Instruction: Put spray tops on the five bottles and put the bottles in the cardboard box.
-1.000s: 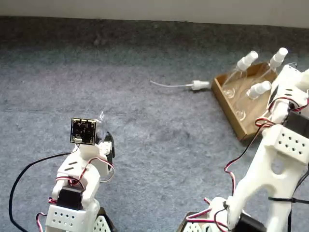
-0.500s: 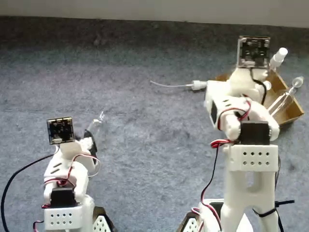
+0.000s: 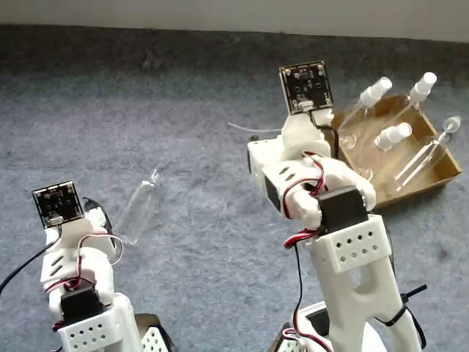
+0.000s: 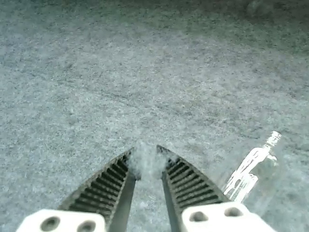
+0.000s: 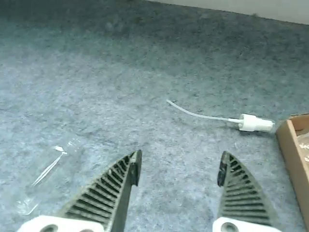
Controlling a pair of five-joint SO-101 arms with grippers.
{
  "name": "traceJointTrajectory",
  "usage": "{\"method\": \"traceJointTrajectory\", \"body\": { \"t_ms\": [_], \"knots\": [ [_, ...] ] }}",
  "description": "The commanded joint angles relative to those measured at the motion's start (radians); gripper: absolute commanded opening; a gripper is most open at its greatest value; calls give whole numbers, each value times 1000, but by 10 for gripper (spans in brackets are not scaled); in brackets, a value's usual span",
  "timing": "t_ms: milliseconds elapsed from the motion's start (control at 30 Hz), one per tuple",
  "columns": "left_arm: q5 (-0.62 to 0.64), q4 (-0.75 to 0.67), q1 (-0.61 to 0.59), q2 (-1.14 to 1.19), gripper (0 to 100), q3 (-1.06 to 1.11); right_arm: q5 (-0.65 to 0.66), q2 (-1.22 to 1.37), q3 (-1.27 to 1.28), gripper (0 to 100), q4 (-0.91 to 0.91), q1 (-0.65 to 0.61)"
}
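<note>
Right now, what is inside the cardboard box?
Four clear bottles with spray tops lie in the cardboard box. The right arm covers the box's left side, so anything lying there is hidden.

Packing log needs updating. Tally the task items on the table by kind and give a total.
Cardboard box: 1
Bottles inside it: 4
Bottle lying on the carpet, no top: 1
Loose spray top: 1
Total: 7
</note>
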Motion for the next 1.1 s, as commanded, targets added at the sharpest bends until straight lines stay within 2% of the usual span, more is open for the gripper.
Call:
{"method": "traceJointTrajectory", "body": {
  "t_ms": [0, 167, 300, 467, 633, 833, 1067],
  "knots": [
    [-15, -17, -15, -8, 5, -53, -69, -28, -12, 224, -4, -76],
    [-15, -20, -16, -8, 5, -53, -87, -27, 4, 224, -111, -177],
    [-15, -21, -30, -8, 5, -53, -89, 51, 74, 224, -174, -186],
    [-15, -21, -42, -8, 6, -53, -89, 255, -21, 224, -159, -188],
    [-15, -21, -42, -8, 6, -51, -97, 470, -206, 224, -16, -248],
    [-15, -21, -47, -8, 5, -53, -293, 733, -547, 225, 153, -315],
    [-21, -14, -51, -8, 7, -104, -359, 980, -891, 226, 383, -340]
  ]
}}
